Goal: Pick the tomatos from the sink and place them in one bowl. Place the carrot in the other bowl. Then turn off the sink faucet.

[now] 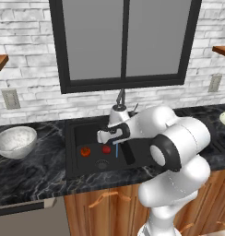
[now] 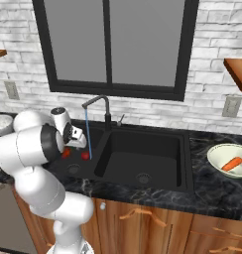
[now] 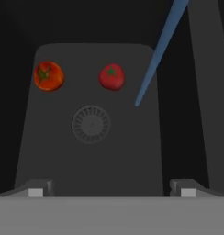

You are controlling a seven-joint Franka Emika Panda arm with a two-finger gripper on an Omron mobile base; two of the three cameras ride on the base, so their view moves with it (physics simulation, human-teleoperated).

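Two tomatoes lie on the floor of the left basin of the black sink (image 1: 80,132): an orange-red one (image 3: 49,76) (image 1: 85,151) and a red one (image 3: 112,76) (image 1: 106,149), both beyond the round drain (image 3: 90,124). My gripper (image 3: 111,190) (image 1: 103,137) hangs open above this basin, nothing between its fingertips (image 3: 36,189). The carrot (image 2: 233,163) lies inside the cream-greenish bowl (image 2: 218,155) on the right counter. On the left counter stands the mottled grey-white bowl (image 1: 15,140), holding nothing. The faucet (image 2: 98,101) pours a blue stream (image 3: 157,55) just right of the red tomato.
The right basin (image 2: 143,149) sits beyond a divider. Dark marbled counter (image 1: 26,175) surrounds the sink, with a brick wall and window behind. Wooden shelves (image 2: 237,69) jut out high on both sides. My arm's elbow (image 1: 179,147) looms over the sink's right front.
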